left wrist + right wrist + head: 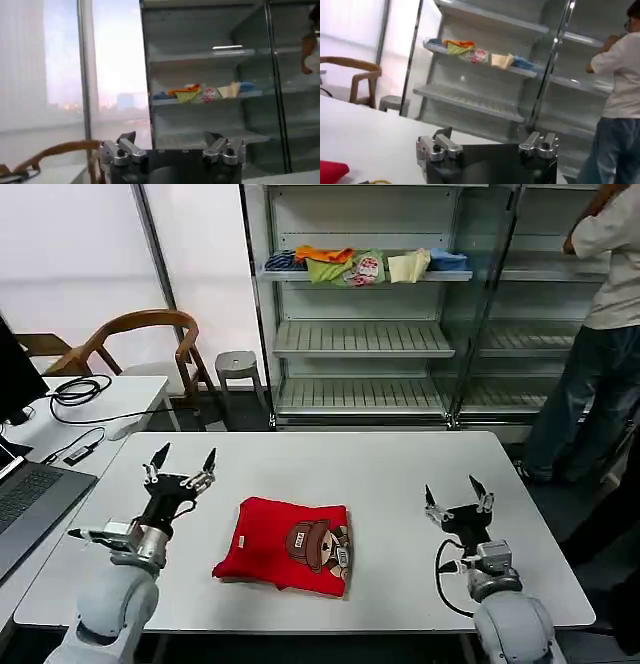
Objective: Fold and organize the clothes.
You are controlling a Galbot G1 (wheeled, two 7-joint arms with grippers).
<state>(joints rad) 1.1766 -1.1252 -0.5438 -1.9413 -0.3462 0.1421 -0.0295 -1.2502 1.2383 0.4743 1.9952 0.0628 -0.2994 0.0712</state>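
The red T-shirt (285,559) is seen folded on the white desk (400,474). It is flanked by the left gripper (182,457) and right gripper (456,489), both raised with jaws spread open, nothing held.

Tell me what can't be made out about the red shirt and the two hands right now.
- Red T-shirt, head view: sleeves and back tucked under its own folds.
- Red T-shirt, right wrist view: cut off by the frame edge, just a corner.
- Left hand and right hand, wrist views: rear parts outside the frame.
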